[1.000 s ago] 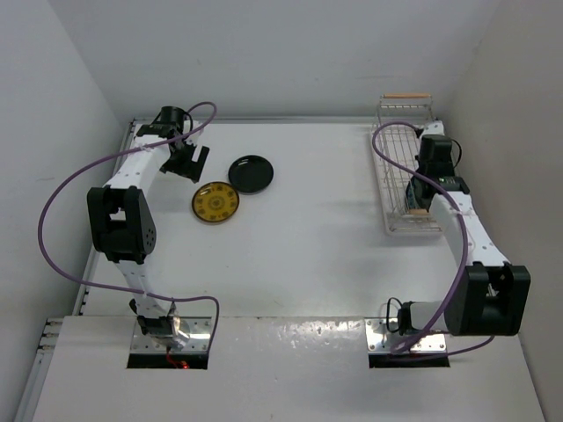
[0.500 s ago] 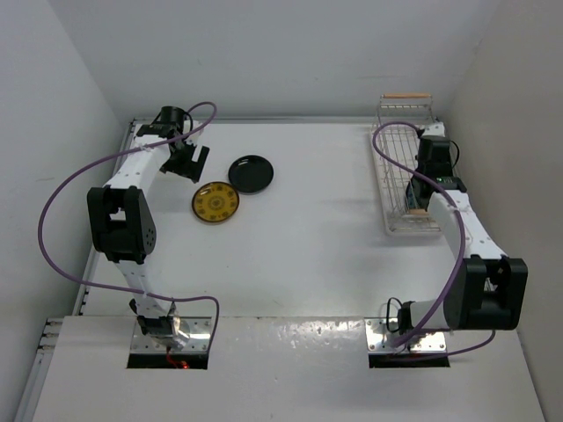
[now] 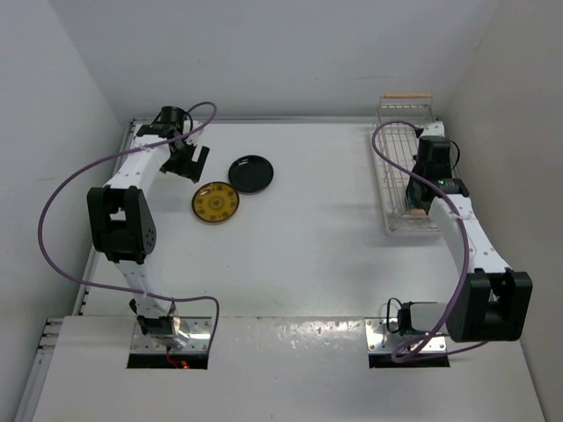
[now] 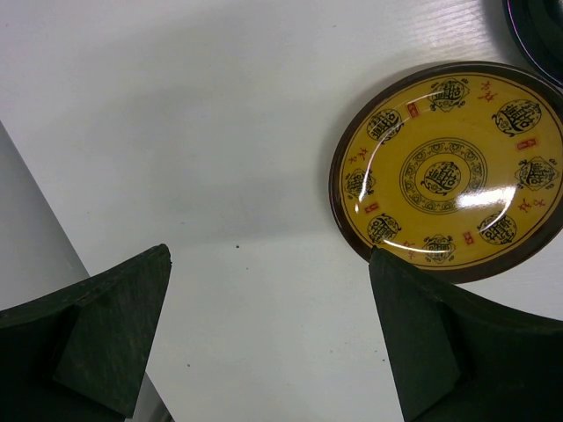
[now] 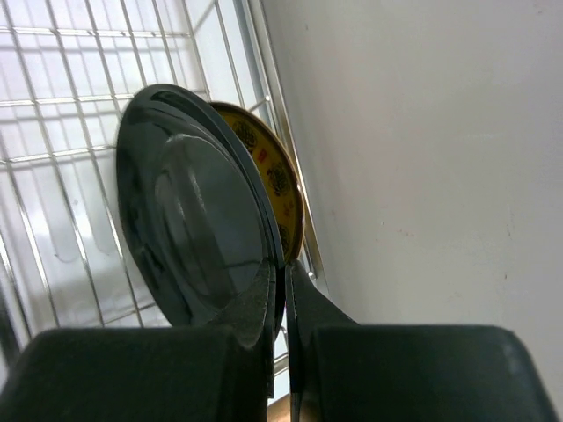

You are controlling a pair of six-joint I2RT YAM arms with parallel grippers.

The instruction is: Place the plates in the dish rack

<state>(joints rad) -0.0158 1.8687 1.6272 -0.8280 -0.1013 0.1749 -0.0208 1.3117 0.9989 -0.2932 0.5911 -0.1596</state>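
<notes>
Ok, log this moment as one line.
right tool: shut on glossy black round plate, upright over white wire dish rack | left tool: open, beside yellow patterned round plate | second black plate: flat on table

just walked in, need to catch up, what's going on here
The right gripper pinches a black plate by its rim, upright over the dish rack, beside a racked yellow plate. The left gripper hangs open above the table near a second yellow plate and another black plate, both lying flat.
</notes>
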